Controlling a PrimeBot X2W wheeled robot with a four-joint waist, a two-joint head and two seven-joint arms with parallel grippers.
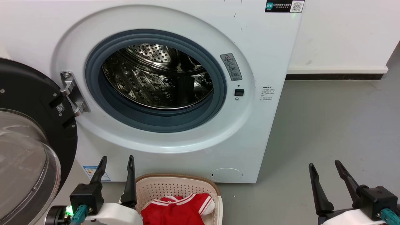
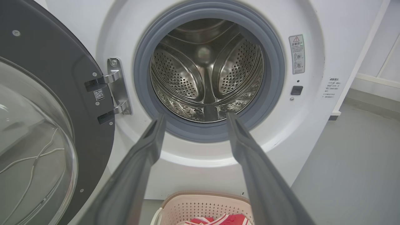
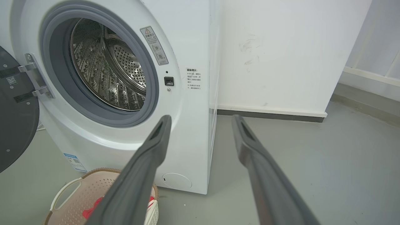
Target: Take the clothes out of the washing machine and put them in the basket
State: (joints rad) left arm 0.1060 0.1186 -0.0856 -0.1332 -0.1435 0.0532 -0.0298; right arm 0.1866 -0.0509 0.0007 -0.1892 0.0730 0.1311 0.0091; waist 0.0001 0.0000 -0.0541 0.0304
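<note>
Left claw (image 1: 117, 157) and right claw (image 1: 323, 163) both hang released; the drum (image 1: 156, 78) looks bare and red garments (image 1: 178, 209) lie in the basket (image 1: 175, 177), so just recheck the drum's floor.

A smooth grey floor (image 1: 328, 131) spreads under soft, even light. At the back it meets a white wall (image 1: 343, 34), where a dark skirting strip (image 1: 334, 77) runs along the foot beneath a projecting white ledge (image 1: 336, 69). In the right wrist view this wall bears faint grey scuff marks (image 3: 250, 51). Farther right a second pale wall (image 3: 379, 34) turns the corner, with a white rail (image 3: 368, 78) low down, just above the floor.
</note>
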